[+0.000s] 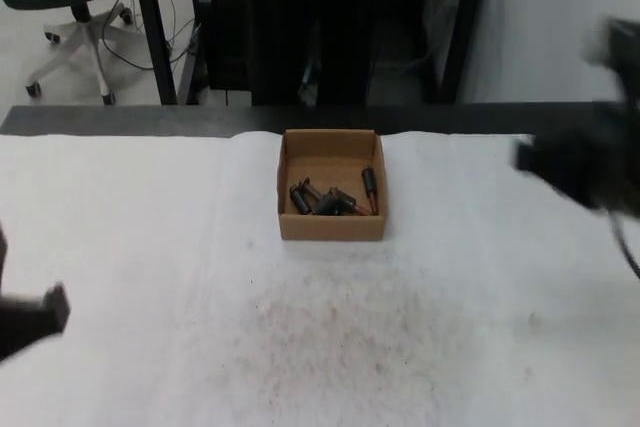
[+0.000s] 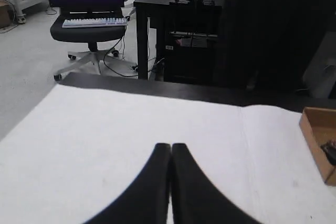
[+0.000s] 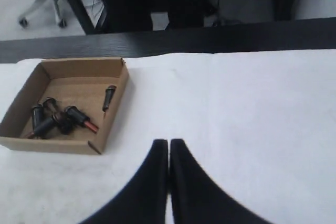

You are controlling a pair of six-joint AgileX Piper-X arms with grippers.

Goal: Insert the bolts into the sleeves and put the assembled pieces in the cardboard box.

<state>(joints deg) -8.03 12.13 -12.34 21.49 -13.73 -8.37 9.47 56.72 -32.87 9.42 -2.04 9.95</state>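
Observation:
A small cardboard box (image 1: 331, 226) stands in the middle of the white cloth, toward the back. Several dark assembled bolt-and-sleeve pieces (image 1: 327, 199) lie inside it; the right wrist view shows the same pieces (image 3: 60, 119) in the box (image 3: 58, 145). My left gripper (image 2: 170, 148) is shut with nothing between its fingers, over bare cloth well left of the box (image 2: 317, 142). My right gripper (image 3: 168, 142) is also shut and holds nothing, to the right of the box. An arm (image 1: 30, 319) sits at the left edge of the high view, another arm (image 1: 585, 162) at the right.
White cloth (image 1: 320, 337) covers the bench, with a faint reddish stain in front of the box. A dark bench edge (image 1: 150, 119) runs along the back. Beyond it stand an office chair (image 1: 70, 7) and dark desk legs.

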